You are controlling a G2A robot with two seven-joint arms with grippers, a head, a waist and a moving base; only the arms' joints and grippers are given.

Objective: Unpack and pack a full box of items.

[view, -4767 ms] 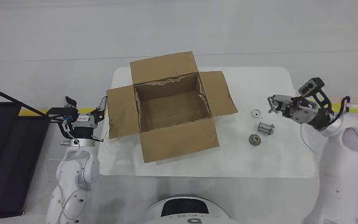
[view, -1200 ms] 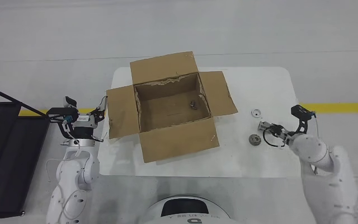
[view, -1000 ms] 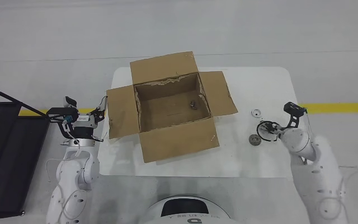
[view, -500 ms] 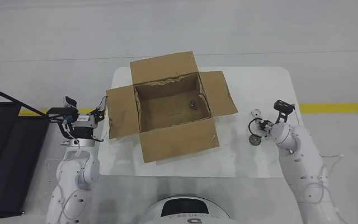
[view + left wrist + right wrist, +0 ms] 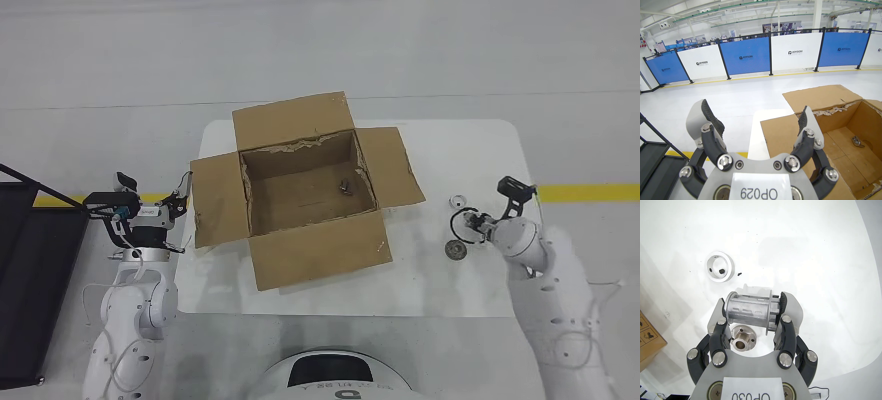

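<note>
An open cardboard box (image 5: 310, 190) stands mid-table with one small metal part (image 5: 347, 185) on its floor, the same part (image 5: 857, 141) showing in the left wrist view. To its right, my right gripper (image 5: 752, 305) is shut endwise on a ribbed metal cylinder (image 5: 747, 311), just above a flanged bushing (image 5: 743, 341). A silver ring (image 5: 720, 266) lies a little beyond them. From above, that gripper (image 5: 470, 222) sits between the ring (image 5: 457, 201) and the bushing (image 5: 455, 249). My left gripper (image 5: 755, 111) hangs open and empty off the table's left edge, beside the box's left flap (image 5: 780, 136).
The box's flaps (image 5: 320, 255) spread outward over the white table (image 5: 480, 150). A black rack (image 5: 25, 270) stands on the floor at the far left. A box corner (image 5: 651, 340) lies near the right gripper.
A small part has appeared in the box. The right arm came in from the table's right side to the cylinder and now holds it. The left arm has not moved.
</note>
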